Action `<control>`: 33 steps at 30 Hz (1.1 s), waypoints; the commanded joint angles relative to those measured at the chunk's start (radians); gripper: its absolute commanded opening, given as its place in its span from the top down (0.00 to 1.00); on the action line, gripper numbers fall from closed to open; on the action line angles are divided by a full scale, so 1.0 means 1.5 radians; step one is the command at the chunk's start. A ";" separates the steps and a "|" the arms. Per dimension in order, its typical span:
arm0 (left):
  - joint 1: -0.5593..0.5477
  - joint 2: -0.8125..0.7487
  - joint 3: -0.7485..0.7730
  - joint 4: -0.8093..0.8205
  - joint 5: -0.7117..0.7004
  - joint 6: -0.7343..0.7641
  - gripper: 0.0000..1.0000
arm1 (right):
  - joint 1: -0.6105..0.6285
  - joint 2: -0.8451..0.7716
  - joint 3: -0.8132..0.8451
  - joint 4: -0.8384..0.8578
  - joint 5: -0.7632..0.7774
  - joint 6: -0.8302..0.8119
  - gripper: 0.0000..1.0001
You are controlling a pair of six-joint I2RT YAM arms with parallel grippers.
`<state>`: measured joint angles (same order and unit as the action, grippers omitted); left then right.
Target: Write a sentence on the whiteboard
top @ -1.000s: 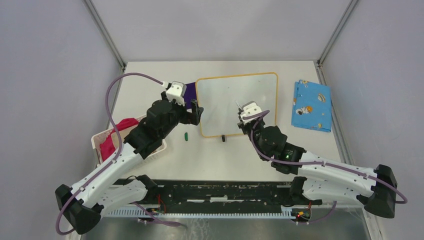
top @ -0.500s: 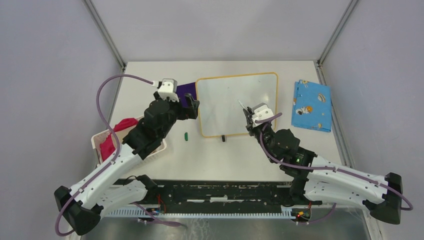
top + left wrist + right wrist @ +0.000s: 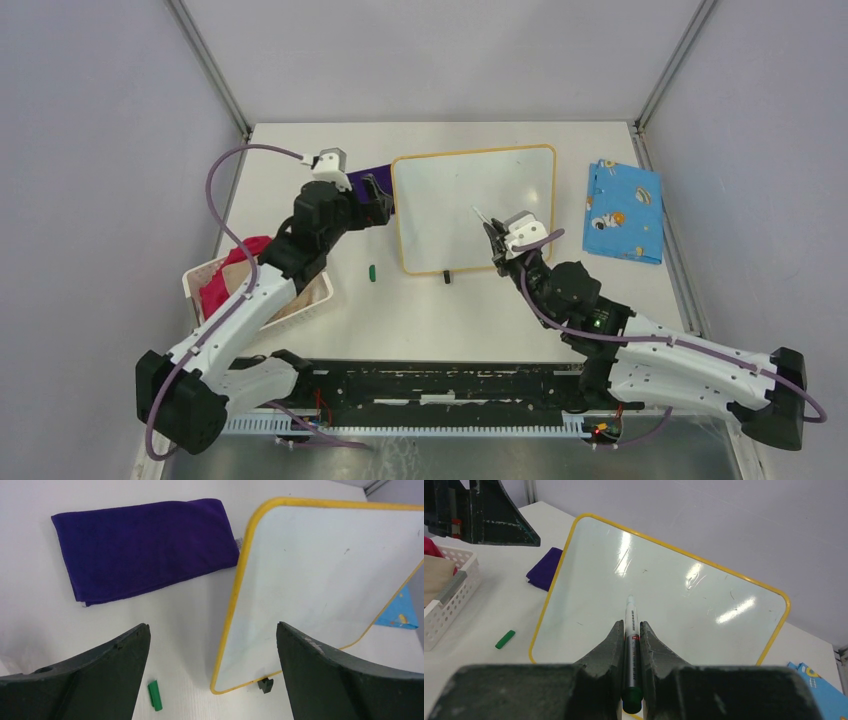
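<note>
Toward the far middle of the table [image 3: 300, 150] sits the whiteboard [image 3: 440, 195], orange-yellow framed, a small black foot under its near edge and faint specks on its white face. Over the board's near right part, the right gripper [image 3: 630, 626] pinches a marker [image 3: 630, 611], tip aimed at the surface; whether the tip touches it I cannot tell. Just off the board's left edge hangs the left gripper [image 3: 212, 627], jaws spread wide. Left of the board lies a purple cloth [image 3: 145, 547], with a green cap [image 3: 155, 695] nearer. Farther left stands a white basket [image 3: 315, 295]; right of the board lies a blue patterned cloth [image 3: 622, 210].
</note>
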<state>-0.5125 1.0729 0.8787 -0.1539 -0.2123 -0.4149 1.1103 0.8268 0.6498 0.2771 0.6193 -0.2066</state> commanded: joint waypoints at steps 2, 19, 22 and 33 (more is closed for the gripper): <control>0.140 0.012 -0.046 0.145 0.309 -0.064 0.00 | 0.000 -0.022 -0.012 0.045 -0.029 0.003 1.00; 0.148 0.121 -0.092 0.287 0.460 0.012 0.00 | 0.000 -0.040 -0.025 0.039 -0.076 0.020 1.00; 0.148 0.150 -0.111 0.327 0.508 0.032 0.00 | 0.000 -0.039 -0.024 0.033 -0.080 0.021 1.00; 0.160 0.248 -0.130 0.411 0.617 0.049 0.12 | 0.000 -0.025 -0.018 0.032 -0.087 0.026 1.00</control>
<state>-0.2886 1.4082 0.6804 0.3328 0.6067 -0.3882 1.1103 0.7841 0.6086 0.2905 0.5034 -0.1837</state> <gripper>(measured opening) 0.909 0.174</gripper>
